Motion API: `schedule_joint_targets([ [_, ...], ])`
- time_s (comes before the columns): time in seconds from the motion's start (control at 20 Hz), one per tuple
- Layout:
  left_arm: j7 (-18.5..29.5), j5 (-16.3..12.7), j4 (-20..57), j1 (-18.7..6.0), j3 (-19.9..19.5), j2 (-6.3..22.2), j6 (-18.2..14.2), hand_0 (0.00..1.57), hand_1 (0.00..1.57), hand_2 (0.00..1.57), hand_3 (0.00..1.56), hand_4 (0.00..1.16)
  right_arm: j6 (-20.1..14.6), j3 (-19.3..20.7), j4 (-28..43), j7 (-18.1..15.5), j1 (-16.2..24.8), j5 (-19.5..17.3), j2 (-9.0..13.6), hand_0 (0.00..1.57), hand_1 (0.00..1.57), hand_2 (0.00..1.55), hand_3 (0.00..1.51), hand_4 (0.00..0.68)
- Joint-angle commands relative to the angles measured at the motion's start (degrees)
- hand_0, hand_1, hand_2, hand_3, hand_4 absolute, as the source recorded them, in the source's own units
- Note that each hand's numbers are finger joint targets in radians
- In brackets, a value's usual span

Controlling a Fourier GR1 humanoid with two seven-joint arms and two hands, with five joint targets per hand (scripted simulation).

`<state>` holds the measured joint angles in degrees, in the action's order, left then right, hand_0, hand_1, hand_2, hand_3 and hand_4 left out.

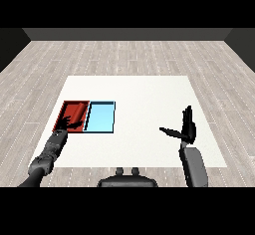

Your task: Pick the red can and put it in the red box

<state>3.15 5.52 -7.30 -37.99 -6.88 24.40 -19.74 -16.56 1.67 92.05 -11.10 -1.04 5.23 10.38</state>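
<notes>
The red tray (65,110) lies at the table's left, and the light blue tray (100,117) touches its right side. Inside the red tray a brighter red shape (76,112) looks like the red can, though its outline blends with the tray floor. My left hand (69,124) hangs over the red tray's near edge with its fingers spread and nothing in them. Far to the right, my right hand (187,128) is open above the bare table, fingers straight and pointing away from me, thumb stretched to the left. It holds nothing.
The white table (144,94) extends well beyond both trays to the back and right. A grey plank floor surrounds it. Between the light blue tray and my right hand lies only bare tabletop.
</notes>
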Motion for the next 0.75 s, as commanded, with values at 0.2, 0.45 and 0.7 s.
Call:
schedule_joint_targets([
  [0.2,10.0,-5.7,-1.0,2.3,-6.6,2.4,3.6,0.0,0.0,0.0,0.0,0.0,1.2,0.0,5.1,0.8,2.1,0.8,0.2,0.0,0.0,0.0,0.0,0.0],
  [0.45,27.3,-15.4,-13.3,1.9,-15.2,1.7,10.5,0.0,0.0,0.0,0.0,0.0,3.4,-0.8,7.8,-0.6,2.6,1.0,1.3,0.0,0.0,0.0,0.0,0.0],
  [0.7,38.8,-19.2,-23.8,3.9,-15.2,-4.6,22.4,0.0,0.0,0.0,0.0,0.0,6.4,-4.1,10.6,1.6,1.6,3.6,0.1,0.0,0.0,0.0,0.0,0.0],
])
